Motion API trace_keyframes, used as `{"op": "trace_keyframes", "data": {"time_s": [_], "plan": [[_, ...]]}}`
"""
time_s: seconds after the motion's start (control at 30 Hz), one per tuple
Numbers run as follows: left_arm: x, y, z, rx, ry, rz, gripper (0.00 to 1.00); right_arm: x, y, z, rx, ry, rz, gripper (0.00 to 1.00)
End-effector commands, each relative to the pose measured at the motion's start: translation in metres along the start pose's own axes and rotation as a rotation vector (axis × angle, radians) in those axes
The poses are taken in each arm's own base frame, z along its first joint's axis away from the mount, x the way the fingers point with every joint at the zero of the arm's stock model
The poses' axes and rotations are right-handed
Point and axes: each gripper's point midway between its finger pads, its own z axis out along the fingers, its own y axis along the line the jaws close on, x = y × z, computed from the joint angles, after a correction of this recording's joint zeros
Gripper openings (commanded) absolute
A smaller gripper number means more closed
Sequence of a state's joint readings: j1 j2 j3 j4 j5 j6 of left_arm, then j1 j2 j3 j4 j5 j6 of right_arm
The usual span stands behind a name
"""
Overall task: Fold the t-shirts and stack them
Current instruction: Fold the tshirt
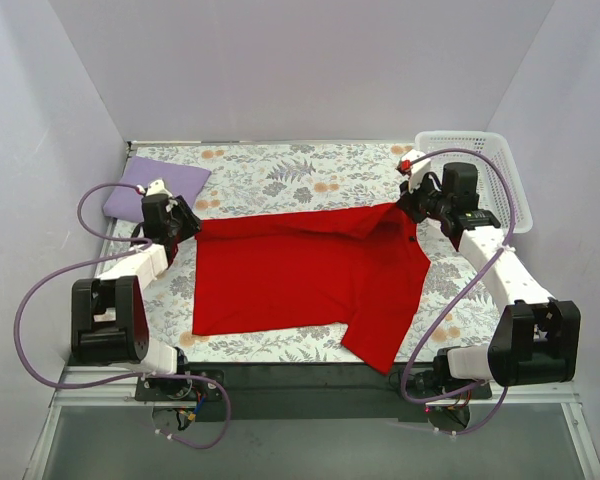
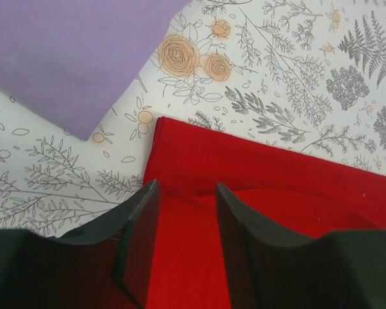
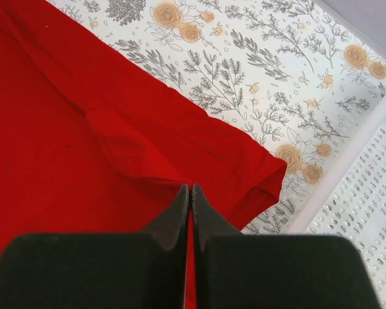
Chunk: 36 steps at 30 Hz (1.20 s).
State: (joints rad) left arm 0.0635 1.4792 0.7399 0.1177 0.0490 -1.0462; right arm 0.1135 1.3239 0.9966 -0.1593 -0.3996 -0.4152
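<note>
I see the red t-shirt (image 1: 300, 275) spread across the middle of the floral cloth (image 1: 280, 172). My left gripper (image 2: 186, 190) sits over its far left corner, jaws spread, with red cloth showing in the gap. My right gripper (image 3: 190, 188) is pressed together, pinching the shirt's far right edge. The lavender t-shirt (image 1: 170, 180) lies at the far left, just beyond the left gripper
</note>
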Motion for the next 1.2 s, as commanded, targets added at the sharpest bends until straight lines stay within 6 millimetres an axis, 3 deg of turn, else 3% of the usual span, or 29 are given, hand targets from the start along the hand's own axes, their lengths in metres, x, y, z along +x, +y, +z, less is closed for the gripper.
{"op": "trace_keyframes", "data": {"time_s": [0.0, 0.07, 0.23, 0.5, 0.73, 0.8, 0.83, 0.93, 1.17], "plan": [[-0.017, -0.006, -0.024, 0.016, -0.052, -0.01, 0.4, -0.009, 0.001, -0.005, 0.004, -0.042, -0.023, 0.01], [-0.03, -0.014, -0.039, 0.045, -0.102, -0.012, 0.53, -0.004, 0.003, -0.005, 0.0, -0.037, -0.021, 0.01], [-0.048, -0.025, -0.065, 0.089, -0.169, 0.016, 0.57, 0.0, 0.005, -0.005, -0.005, -0.03, -0.02, 0.01], [-0.016, -0.061, -0.082, 0.33, -0.039, 0.085, 0.56, 0.0, 0.008, -0.004, -0.024, -0.036, -0.028, 0.01], [-0.002, -0.071, -0.102, 0.401, -0.002, 0.078, 0.56, -0.005, 0.002, 0.01, -0.051, -0.029, -0.018, 0.01], [0.0, -0.071, -0.106, 0.404, -0.002, 0.079, 0.56, -0.003, 0.0, 0.021, -0.07, -0.011, 0.0, 0.01], [0.001, -0.072, -0.109, 0.415, 0.001, 0.079, 0.56, -0.013, -0.005, 0.025, -0.068, -0.022, -0.002, 0.01], [0.003, -0.076, -0.113, 0.437, 0.006, 0.08, 0.56, -0.006, -0.01, 0.045, -0.088, 0.013, 0.041, 0.01], [0.015, -0.082, -0.109, 0.474, 0.063, 0.075, 0.56, -0.017, -0.039, 0.098, -0.08, 0.031, 0.11, 0.01]]}}
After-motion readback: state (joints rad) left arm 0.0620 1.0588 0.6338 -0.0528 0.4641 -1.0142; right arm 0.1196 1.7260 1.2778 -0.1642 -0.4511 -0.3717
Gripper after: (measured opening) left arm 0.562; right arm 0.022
